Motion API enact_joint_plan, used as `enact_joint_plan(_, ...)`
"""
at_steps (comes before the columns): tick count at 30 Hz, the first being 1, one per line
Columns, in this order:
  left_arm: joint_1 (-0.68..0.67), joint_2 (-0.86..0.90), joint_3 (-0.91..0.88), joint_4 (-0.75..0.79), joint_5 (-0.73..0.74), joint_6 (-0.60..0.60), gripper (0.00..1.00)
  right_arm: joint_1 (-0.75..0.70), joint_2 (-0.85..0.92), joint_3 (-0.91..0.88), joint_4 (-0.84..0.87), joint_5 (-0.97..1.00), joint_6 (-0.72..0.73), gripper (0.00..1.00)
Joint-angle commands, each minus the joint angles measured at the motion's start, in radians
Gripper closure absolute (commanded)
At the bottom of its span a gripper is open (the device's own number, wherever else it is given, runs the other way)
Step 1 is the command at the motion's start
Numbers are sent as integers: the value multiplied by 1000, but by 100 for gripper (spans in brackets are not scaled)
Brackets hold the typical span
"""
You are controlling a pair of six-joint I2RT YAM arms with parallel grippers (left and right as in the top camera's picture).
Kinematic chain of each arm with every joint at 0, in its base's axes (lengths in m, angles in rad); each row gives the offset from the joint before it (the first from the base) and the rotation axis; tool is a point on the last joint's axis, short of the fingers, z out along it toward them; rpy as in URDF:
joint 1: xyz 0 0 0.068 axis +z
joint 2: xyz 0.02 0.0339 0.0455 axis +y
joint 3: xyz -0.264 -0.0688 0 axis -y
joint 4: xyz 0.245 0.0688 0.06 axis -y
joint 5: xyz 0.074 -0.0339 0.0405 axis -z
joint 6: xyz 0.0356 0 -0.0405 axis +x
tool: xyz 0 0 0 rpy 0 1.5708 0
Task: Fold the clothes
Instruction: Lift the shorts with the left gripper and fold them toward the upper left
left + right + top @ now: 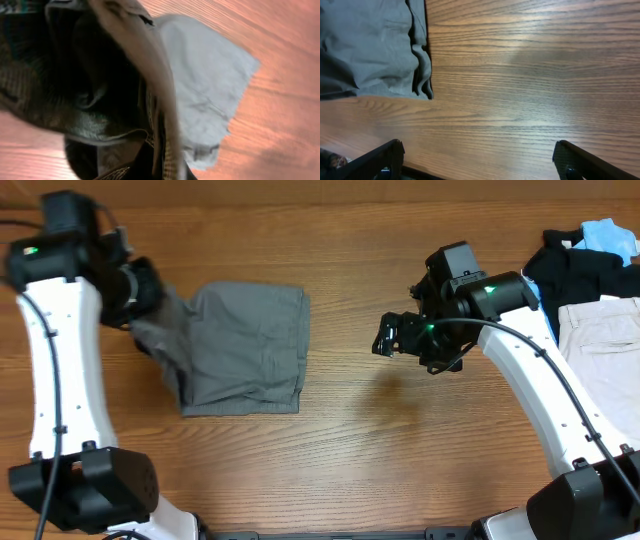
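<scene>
While left end effector (148,295) pinches their lifted edge, grey trousers (250,350) folded square, rumpled, right end effector (386,337) gaping

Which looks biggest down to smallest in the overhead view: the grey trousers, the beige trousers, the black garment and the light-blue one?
1. grey trousers
2. beige trousers, though the picture edge cuts them off, so their full size is unsure
3. black garment, partly covered
4. light-blue garment
</scene>
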Motion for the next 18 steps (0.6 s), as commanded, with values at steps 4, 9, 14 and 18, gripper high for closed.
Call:
enact_joint_plan(4,-180,14,14,3,-39,3,90,0,-8,-2,-2,-27,-43,0)
enact_joint_plan(9,-268,84,7,-27,-48,89,90,0,-8,-2,-3,-27,-43,0)
enact_joint_plan(14,-311,187,6,-38,-47,89,96,0,-8,-2,-11,-27,-43,0)
enact_joint_plan(18,-340,262,6,-19,-30,128,96,0,-8,-2,-14,-27,-43,0)
